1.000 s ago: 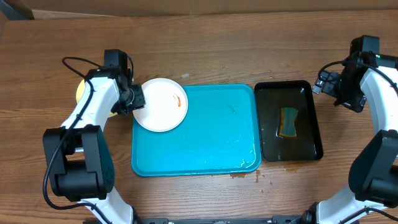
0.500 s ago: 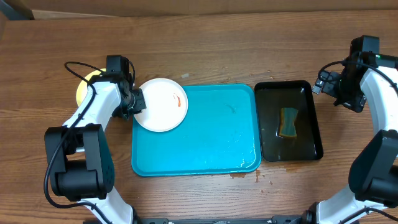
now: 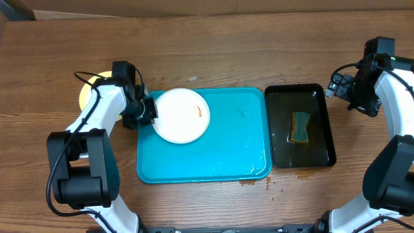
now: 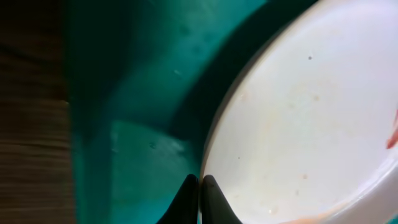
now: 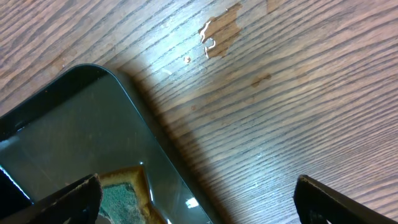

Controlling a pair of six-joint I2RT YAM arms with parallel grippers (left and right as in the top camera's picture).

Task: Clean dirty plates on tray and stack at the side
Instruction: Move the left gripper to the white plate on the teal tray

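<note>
White plate (image 3: pixel 182 115) | likely stiff, slick, breakable | left gripper (image 3: pixel 149 110) is pinching its thin rim at nine o'clock | right gripper (image 5: pixel 196 198) is hanging open

Yellow plate (image 3: pixel 85 97) mostly behind left arm (image 3: pixel 103 110)

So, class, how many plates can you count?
2. One white plate over the tray's left end; one yellow plate on the table, partly behind an arm. Others may be hidden.

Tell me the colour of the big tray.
The tray is turquoise blue, clearest in the overhead view.
</note>
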